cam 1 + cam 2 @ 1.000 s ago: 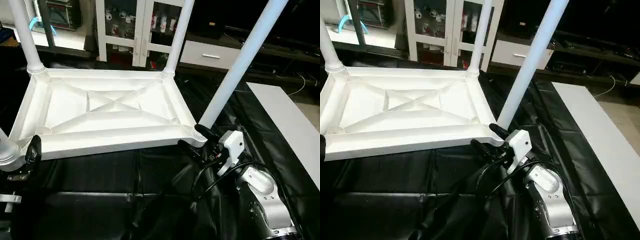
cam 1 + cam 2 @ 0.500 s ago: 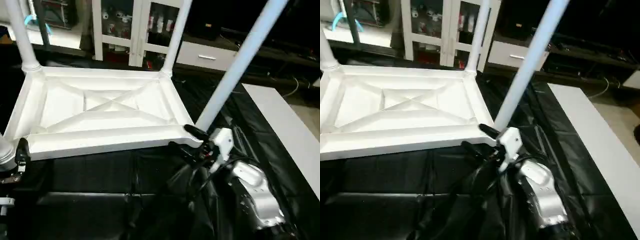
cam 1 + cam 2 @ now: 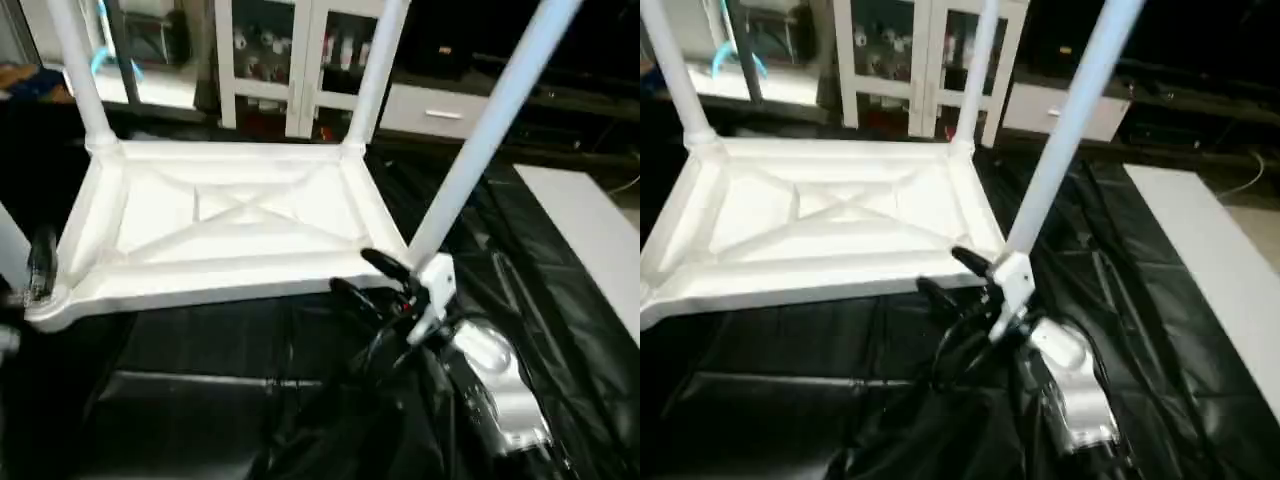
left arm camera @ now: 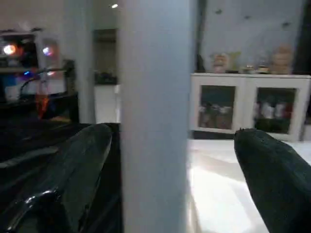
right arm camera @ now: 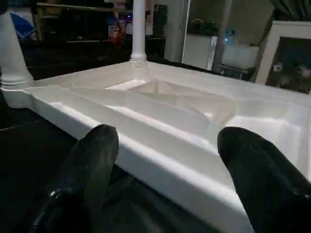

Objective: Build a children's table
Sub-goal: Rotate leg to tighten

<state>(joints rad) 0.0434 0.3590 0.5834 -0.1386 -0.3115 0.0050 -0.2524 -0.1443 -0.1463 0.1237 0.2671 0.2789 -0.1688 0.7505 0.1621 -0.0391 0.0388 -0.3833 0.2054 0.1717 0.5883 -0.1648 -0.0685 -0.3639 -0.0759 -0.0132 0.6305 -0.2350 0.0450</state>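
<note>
Left arm rises beside table

A lived-in home room, seemingly. A white glass-door cabinet holds small figurines and cups beside a white drawer unit. Black plastic sheeting covers the floor.

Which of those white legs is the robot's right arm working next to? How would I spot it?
Find the white tabletop lying upside down on black sheeting. At its near corner on the robot's right, beside the right end effector, one leg rises. Unlike the upright far legs, it leans away to the right.
</note>
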